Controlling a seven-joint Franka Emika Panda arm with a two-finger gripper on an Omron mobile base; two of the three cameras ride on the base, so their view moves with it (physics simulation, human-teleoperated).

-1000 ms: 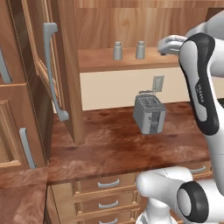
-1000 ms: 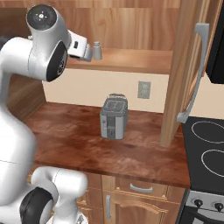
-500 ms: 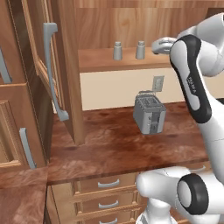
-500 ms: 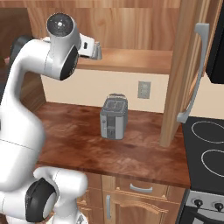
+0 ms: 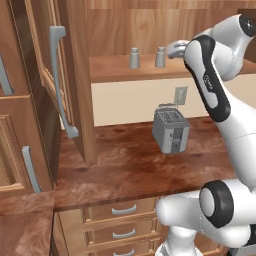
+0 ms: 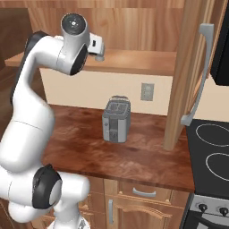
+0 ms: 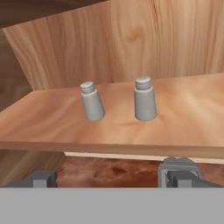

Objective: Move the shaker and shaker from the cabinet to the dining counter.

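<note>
pincer [image 7: 111, 178] apart, frame bottom | two shakers [image 7: 92, 101] [image 7: 145, 99] on cabinet shelf [image 7: 188, 118], centre | toaster [image 5: 171, 130] on surface [image 5: 130, 165] below

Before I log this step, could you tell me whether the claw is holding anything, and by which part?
Nothing is held. The claw is open, short of the shelf; both shakers stand free on it.
</note>
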